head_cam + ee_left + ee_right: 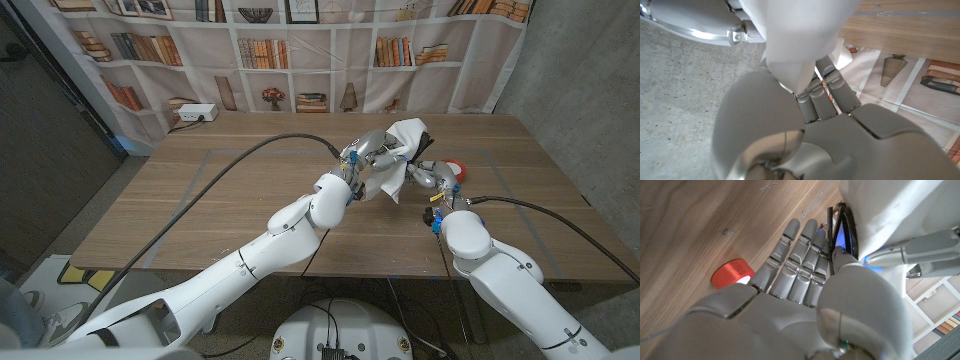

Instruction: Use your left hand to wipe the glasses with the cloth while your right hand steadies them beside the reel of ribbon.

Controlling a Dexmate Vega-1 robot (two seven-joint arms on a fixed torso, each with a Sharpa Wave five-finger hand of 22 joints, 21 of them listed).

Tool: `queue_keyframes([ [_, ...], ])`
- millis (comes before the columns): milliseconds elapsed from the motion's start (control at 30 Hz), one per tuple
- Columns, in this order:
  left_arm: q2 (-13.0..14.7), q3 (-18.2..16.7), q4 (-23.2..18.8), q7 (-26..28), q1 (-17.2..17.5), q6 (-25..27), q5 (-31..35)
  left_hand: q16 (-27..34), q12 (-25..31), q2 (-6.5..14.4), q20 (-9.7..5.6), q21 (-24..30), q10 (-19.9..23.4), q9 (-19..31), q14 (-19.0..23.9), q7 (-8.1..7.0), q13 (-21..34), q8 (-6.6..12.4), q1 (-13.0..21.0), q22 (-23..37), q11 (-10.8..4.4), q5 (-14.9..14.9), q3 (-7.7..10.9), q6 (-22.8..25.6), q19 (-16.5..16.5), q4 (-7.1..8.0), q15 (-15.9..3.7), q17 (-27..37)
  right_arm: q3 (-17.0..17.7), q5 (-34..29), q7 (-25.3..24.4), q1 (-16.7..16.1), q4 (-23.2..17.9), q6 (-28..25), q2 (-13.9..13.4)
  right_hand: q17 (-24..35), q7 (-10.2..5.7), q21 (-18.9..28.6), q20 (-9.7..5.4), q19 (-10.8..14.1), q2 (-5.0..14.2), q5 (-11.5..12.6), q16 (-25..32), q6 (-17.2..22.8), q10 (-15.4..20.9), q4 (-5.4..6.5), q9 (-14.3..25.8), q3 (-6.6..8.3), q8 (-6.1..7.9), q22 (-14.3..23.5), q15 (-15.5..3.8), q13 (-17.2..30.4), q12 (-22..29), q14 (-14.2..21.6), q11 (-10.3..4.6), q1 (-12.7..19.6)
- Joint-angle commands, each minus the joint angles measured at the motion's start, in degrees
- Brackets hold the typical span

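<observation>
1. the black-framed glasses (pixel 842 235) are held up off the brown wooden table (pixel 200 200), at about one o'clock from the table's middle in the head view, between the two hands.
2. the right hand (pixel 805 275) grips the glasses: in the right wrist view its grey fingers (pixel 790 255) reach straight out beside the dark frame while the thumb closes against the frame from the other side.
3. the white soft cloth (pixel 405 150) is bunched over the left hand (pixel 372 152), hanging in a fold down toward the table; it covers the side of the glasses away from the right hand.
4. the left hand holds the cloth, its fingers curled into the fabric in the left wrist view; how tightly they close i cannot tell, since the cloth hides the fingertips.
5. the red round reel of ribbon (pixel 452 166) lies on the table at three o'clock from the right hand, just beside it; the right wrist view shows it flat on the wood beyond the fingers.
6. a printed bookshelf backdrop (pixel 300 50) hangs at twelve o'clock behind the table.
</observation>
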Motion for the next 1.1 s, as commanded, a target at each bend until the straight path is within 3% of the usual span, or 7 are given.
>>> queue_keyframes([
  [33, 1.4, -0.7, -1.6, 0.1, 1.9, 1.1, -0.3, 0.1, 0.0, 0.2, 0.00, -0.2, 1.9, 0.3, -0.1, 0.10, 0.3, 0.19, 0.1, 0.2, -1.28, 0.3, 0.62, 0.5, 0.0, -0.09, 0.09, 0.2, -0.2, 0.3, 0.5, 0.9, 1.0, 0.1, 0.2, 0.2, -0.07, 0.3, -7.00, -0.4, 0.36, 0.4, -0.1, 0.6, 0.2, -0.11, 0.1, 0.53, 0.21, 0.1, -1.56, 0.2, 0.0, 0.7, -0.02, 0.1],
  [633, -2.4, 0.6, 1.6, 1.7, -3.8, -1.2, 2.3, 0.1, -0.2, 0.2, 0.13, -0.2, 2.0, 0.4, -0.3, 0.07, 0.5, 0.11, -0.1, 0.2, -1.27, 0.2, 0.94, 0.6, -0.2, -0.13, -0.03, 0.2, -0.8, -1.3, -0.8, -1.4, -0.1, -0.4, -0.5, 0.2, -0.15, 0.6, -7.00, -0.5, 0.34, 0.4, -0.1, 0.6, 0.0, -0.11, 0.1, 0.53, 0.20, 0.1, -1.51, 0.2, -0.1, 0.7, 0.06, -0.1],
  [1100, -3.5, 1.8, 1.3, 1.4, -4.3, -0.1, 3.5, 0.0, -0.4, 0.1, 0.21, -0.2, 2.1, 0.5, -0.6, 0.03, 0.7, 0.01, -0.2, 0.2, -1.27, 0.2, 1.21, 0.6, -0.3, -0.14, 0.03, 0.2, -0.8, -1.0, -0.2, -1.6, 1.0, 1.2, -0.7, 0.2, -0.13, 0.9, -7.00, -0.5, 0.32, 0.4, -0.1, 0.7, 0.1, -0.17, 0.2, 0.55, 0.24, 0.0, -1.56, 0.2, -0.1, 0.7, -0.04, -0.1],
])
